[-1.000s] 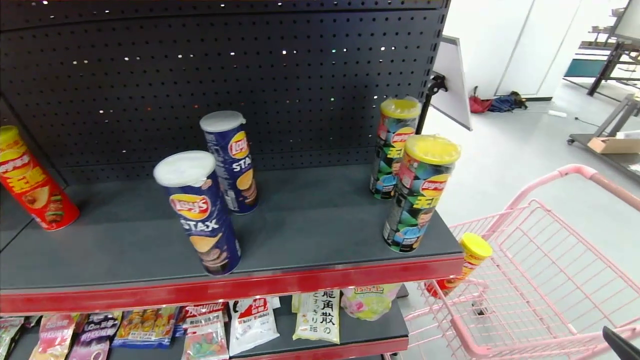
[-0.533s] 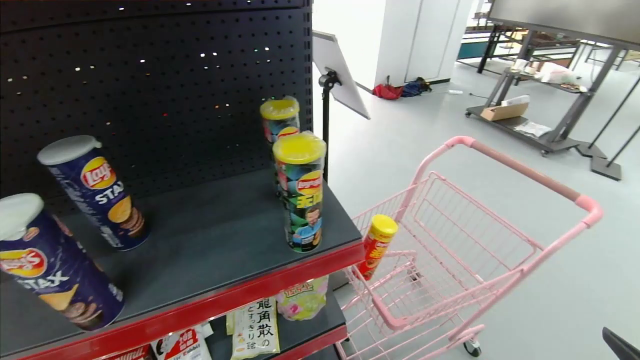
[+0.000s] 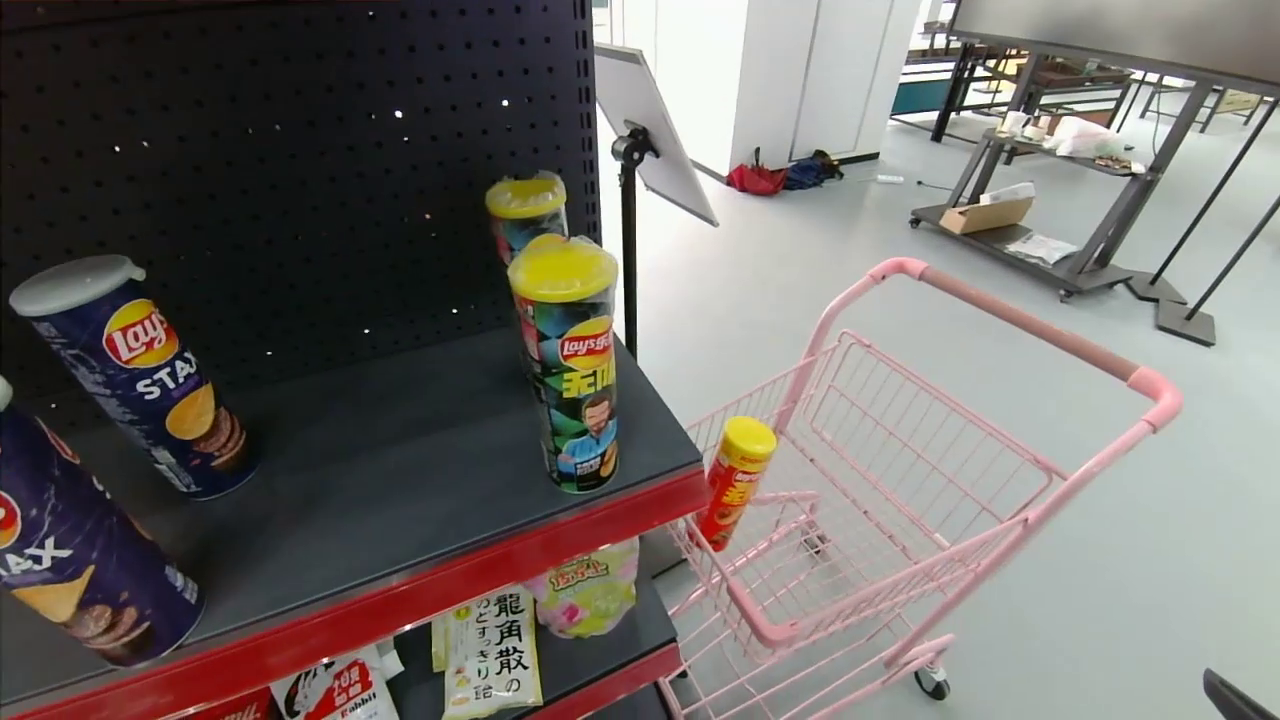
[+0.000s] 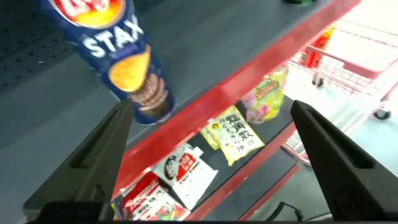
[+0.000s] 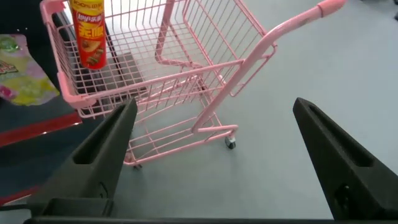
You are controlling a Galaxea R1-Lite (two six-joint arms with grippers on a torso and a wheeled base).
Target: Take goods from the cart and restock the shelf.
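A pink cart (image 3: 1000,480) stands right of the shelf (image 3: 400,480), holding one red can with a yellow lid (image 3: 735,480) leaning at its near-shelf corner. The right wrist view looks down on that cart (image 5: 205,68) and the red can (image 5: 88,31); my right gripper (image 5: 211,162) is open above the floor, short of the cart. My left gripper (image 4: 211,162) is open in front of the shelf's red edge (image 4: 249,68), near a blue can (image 4: 118,56). On the shelf stand two blue cans (image 3: 130,370) and two green-patterned cans with yellow lids (image 3: 568,370).
Snack bags (image 3: 490,650) lie on the lower shelf. A sign stand (image 3: 630,200) rises just behind the shelf end. Open grey floor lies right of the cart, with a black rack (image 3: 1060,230) far back.
The head view has swung right, so the shelf slid left and the whole cart came into sight. The goods themselves stand as before.
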